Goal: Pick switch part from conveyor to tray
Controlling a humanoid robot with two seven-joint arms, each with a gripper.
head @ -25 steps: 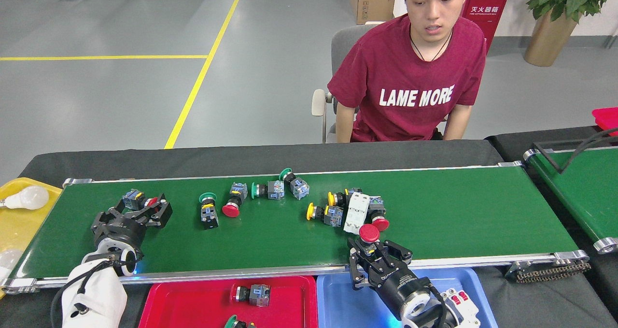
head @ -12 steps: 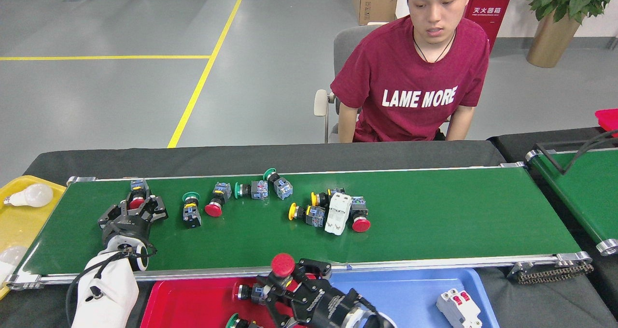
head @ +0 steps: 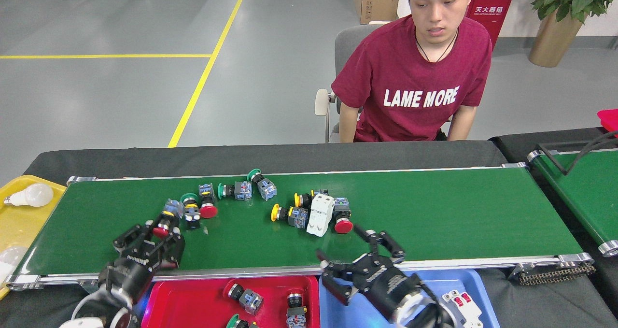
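Observation:
The conveyor (head: 434,212) carries several switch parts, among them a green-capped one (head: 234,191), a red-capped one (head: 207,205) and a yellow-capped one (head: 287,215) beside a white breaker (head: 321,214). My left gripper (head: 161,235) is over the belt's front left, shut on a red-capped switch part (head: 166,219) with a blue body. My right gripper (head: 359,254) hangs over the belt's front rail, open, with nothing between its fingers. The red tray (head: 193,304) below the rail holds three switch parts, one of them (head: 246,297) near its middle.
A blue tray (head: 458,276) at the front right holds a white breaker (head: 462,305). A yellow tray (head: 19,221) with light bulbs sits at the left. A person (head: 415,86) sits behind the table. A second green belt (head: 586,192) stands at the right.
My right gripper let go of a red-capped switch part in the red tray and swung back right, open. My left gripper shut on a switch part and drew it toward the front. Belt parts drifted left.

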